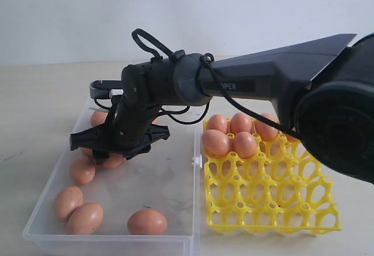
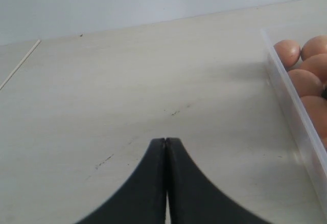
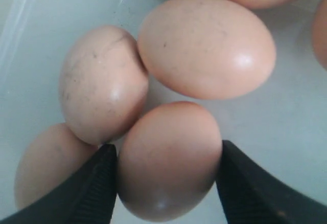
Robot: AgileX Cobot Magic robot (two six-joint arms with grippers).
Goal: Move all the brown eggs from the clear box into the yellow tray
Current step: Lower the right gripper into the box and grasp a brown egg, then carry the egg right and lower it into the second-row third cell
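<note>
Down in the clear box, right claw pinching a brown egg across its sides, long axis crosswise to the fingers.

My workspace is a pale, whitish table with faint dark scuffs (clearest from my left wrist). Directly on it sit the clear box and, just beside it on my right, the yellow tray.

Soft, even, bright light, faint shadows; the near arm housing blurs.
</note>
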